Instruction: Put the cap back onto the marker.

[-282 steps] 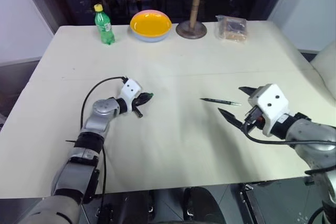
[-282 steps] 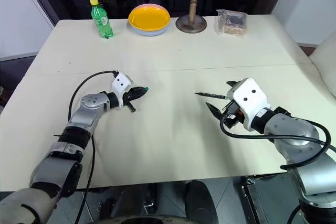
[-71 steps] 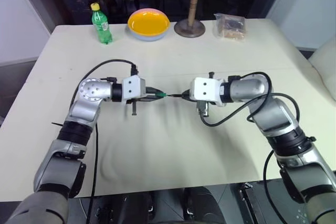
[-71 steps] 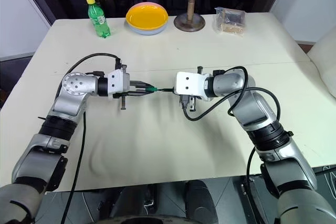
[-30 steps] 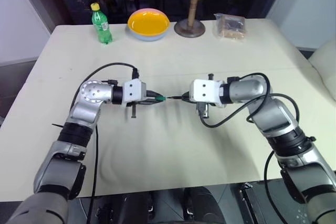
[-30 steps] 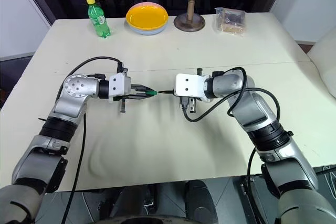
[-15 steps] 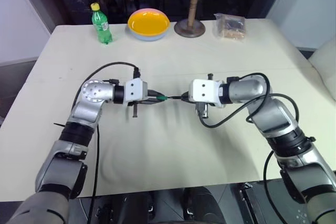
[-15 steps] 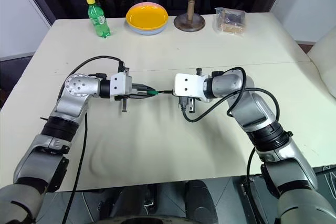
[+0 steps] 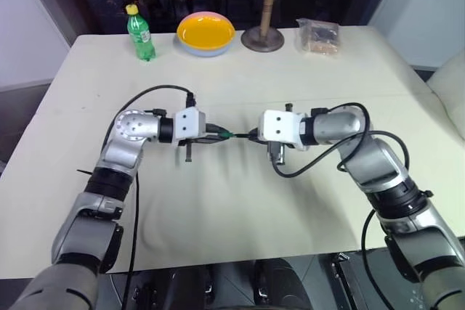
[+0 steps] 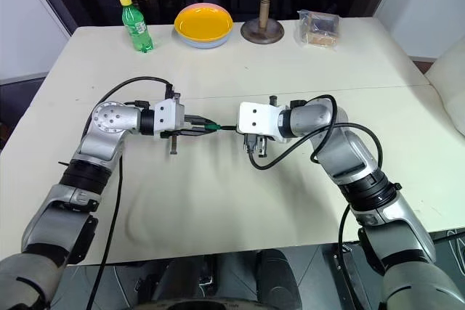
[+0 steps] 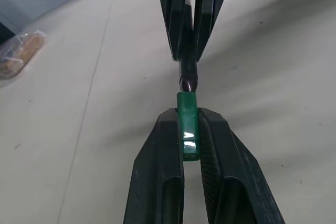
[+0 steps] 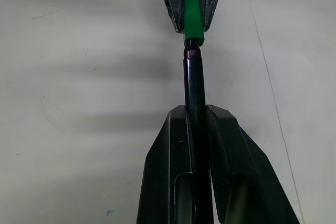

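Cream table [image 9: 240, 208], left gripper [image 11: 190, 124] pinching cap [image 11: 187, 121], marker [image 12: 194, 85] tip entering it

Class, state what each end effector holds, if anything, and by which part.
The left end effector pinches the cap along its rear half. The right end effector grips the marker around its barrel, tip free.

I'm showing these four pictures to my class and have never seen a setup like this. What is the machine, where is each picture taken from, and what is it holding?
It is a two-armed robot. Two pictures come from cameras on its head, two from its wrists. The left gripper is shut on a small green cap; the right gripper is shut on a dark marker. The marker's tip meets the cap's mouth above a pale table. At the far edge stand a green bottle, a yellow bowl, a wooden stand and a clear packet.
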Tool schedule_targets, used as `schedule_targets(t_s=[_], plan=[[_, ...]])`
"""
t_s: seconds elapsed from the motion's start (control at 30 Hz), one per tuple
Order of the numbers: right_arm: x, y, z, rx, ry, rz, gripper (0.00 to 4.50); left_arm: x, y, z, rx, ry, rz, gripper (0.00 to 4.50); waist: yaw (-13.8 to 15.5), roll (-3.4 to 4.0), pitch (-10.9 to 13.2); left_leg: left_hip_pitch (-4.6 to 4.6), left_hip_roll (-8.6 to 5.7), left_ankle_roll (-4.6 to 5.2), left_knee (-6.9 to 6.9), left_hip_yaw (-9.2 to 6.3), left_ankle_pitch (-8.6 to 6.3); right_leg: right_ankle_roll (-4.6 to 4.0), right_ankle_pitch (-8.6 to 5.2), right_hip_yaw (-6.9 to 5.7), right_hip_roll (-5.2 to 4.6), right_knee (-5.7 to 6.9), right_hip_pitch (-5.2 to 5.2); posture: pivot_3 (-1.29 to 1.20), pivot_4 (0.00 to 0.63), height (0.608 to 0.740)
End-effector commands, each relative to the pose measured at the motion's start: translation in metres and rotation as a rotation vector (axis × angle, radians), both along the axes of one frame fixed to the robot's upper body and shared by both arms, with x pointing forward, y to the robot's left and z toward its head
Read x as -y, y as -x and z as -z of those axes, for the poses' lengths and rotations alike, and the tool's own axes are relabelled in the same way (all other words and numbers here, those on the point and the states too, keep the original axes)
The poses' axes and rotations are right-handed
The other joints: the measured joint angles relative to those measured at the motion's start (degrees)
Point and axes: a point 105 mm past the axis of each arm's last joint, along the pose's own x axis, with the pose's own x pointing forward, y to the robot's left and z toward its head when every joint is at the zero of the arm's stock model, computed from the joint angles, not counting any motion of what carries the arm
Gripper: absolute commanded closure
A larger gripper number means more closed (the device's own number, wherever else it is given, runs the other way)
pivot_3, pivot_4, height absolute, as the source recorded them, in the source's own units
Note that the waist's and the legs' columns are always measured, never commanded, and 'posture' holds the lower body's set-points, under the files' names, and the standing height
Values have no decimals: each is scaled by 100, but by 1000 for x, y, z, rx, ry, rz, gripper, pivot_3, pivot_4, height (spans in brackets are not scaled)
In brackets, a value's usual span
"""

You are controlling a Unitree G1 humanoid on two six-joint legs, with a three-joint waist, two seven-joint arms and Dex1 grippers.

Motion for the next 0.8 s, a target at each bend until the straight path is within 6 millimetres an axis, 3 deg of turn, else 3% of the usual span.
schedule_targets(t_s=[0.03, 0.4, 0.8], plan=[[-17, 9, -13, 51, -18, -77, 4476, 7, 0, -11, 48, -4, 30, 4500, -2, 0, 0, 0, 0, 0, 0, 0, 0, 0, 0, 0, 0, 0, 0, 0, 150, 740], [-27, 8, -10, 58, 12, -101, 4476, 9, -5, -6, 117, -71, 40, 4500, 1, 0, 0, 0, 0, 0, 0, 0, 0, 0, 0, 0, 0, 0, 0, 0, 150, 740], [-36, 9, -10, 58, -1, -102, 4476, 11, -7, -5, 127, -31, 17, 4500, -1, 0, 0, 0, 0, 0, 0, 0, 0, 0, 0, 0, 0, 0, 0, 0, 150, 740]])
